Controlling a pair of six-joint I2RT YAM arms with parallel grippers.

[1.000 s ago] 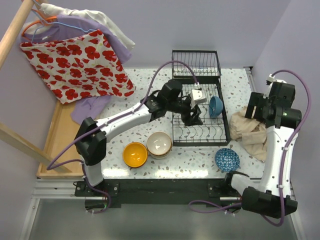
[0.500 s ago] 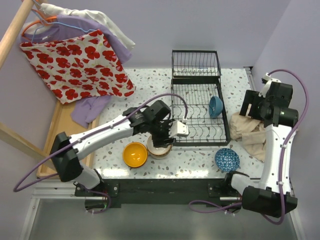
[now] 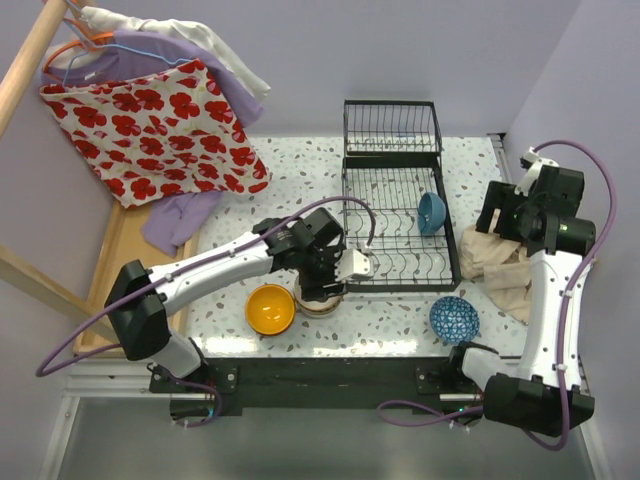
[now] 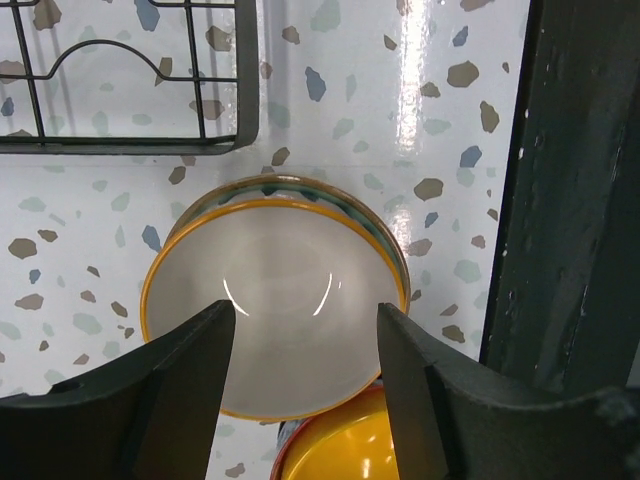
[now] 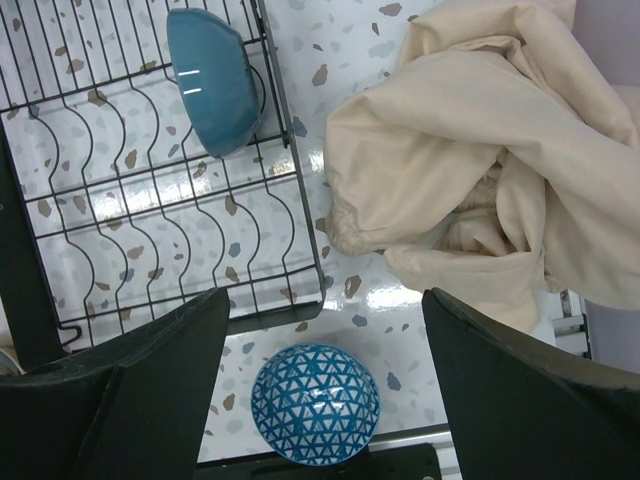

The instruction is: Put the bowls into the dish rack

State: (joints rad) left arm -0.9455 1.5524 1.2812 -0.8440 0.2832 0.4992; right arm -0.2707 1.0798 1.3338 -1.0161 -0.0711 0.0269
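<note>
Where the speckled counter (image 3: 300, 170) filled the scene, a red-flowered cloth (image 3: 150, 125) hung over its far left corner, above a wooden tray (image 3: 115, 280) lying along the left edge. The left arm (image 3: 220, 262) reached from its near left base toward the middle, and the right arm (image 3: 550, 300) rose along the right edge.

The dish rack (image 3: 400, 215) sat right of centre, its higher basket section (image 3: 391, 125) at the far end. A crumpled cream cloth (image 3: 495, 265) lay just beside the rack's right wall.

One plain blue bowl (image 3: 431, 212) stood on edge among the tines at the rack's right side; the other bowls in view were on the counter. The blue-white patterned bowl (image 3: 454, 319) lay near the rack's near right corner, apart from it. The orange-yellow bowl (image 3: 270, 308) sat left of the rack's near left corner, just beside a small stack: the cream bowl (image 4: 275, 330), brownish at the rim, nested in a bowl with a green-patterned rim (image 4: 300, 190).

The left jaws hung directly over that stack, partly open with both above the cream bowl, gripping nothing; whether they touched its rim could not be told. The right jaws were wide and likewise empty, held high over the cloth.
</note>
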